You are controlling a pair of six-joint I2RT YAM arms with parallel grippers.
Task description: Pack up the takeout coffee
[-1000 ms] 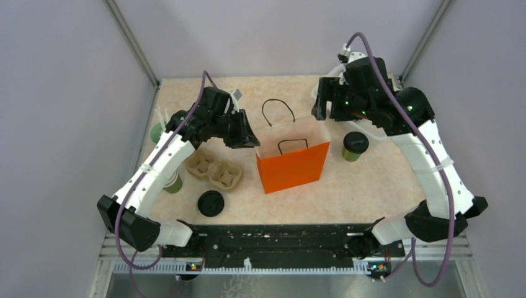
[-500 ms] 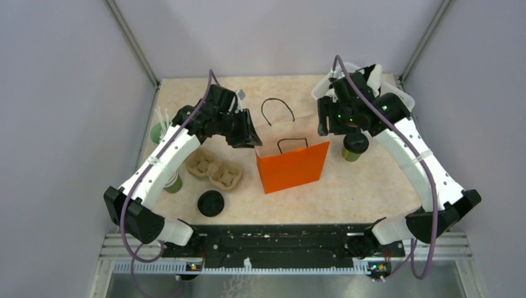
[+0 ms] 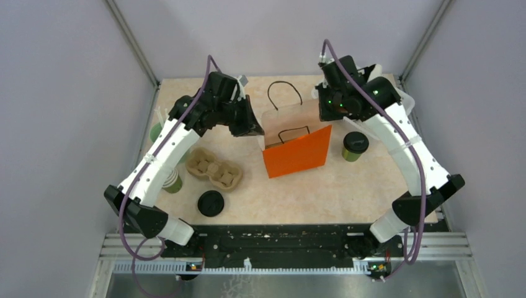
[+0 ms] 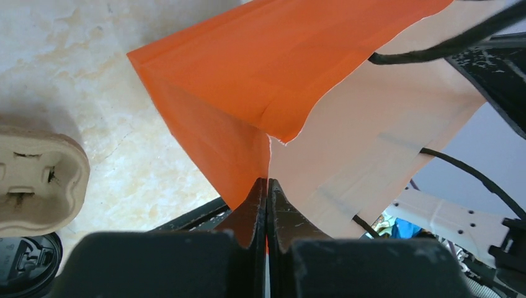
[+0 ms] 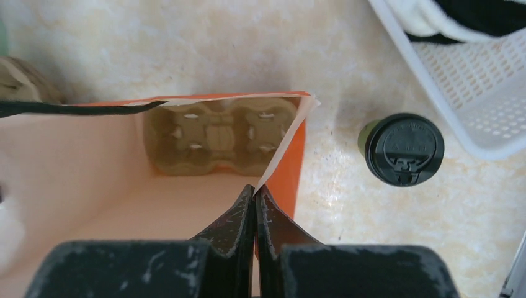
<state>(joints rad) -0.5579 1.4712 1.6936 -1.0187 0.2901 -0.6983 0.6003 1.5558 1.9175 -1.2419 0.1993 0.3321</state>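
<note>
The left gripper [image 4: 267, 186] has its fingers pressed together on the orange bag's [image 4: 260, 56] side crease, with a cardboard carrier [image 4: 37, 180] on the table to their left. The right gripper [image 5: 255, 192] pinches the bag's opposite rim. Beyond its fingers to the right, outside the bag, the takeout coffee [image 5: 404, 149] stands upright.

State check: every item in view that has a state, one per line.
left claw: shut on orange paper bag rim
right claw: shut on opposite rim
orange paper bag: mouth held open
takeout coffee: lidded, upright, outside bag
cup carrier beside bag: empty
cup carrier inside bag: at bottom, empty
loose lid: lying flat
</note>
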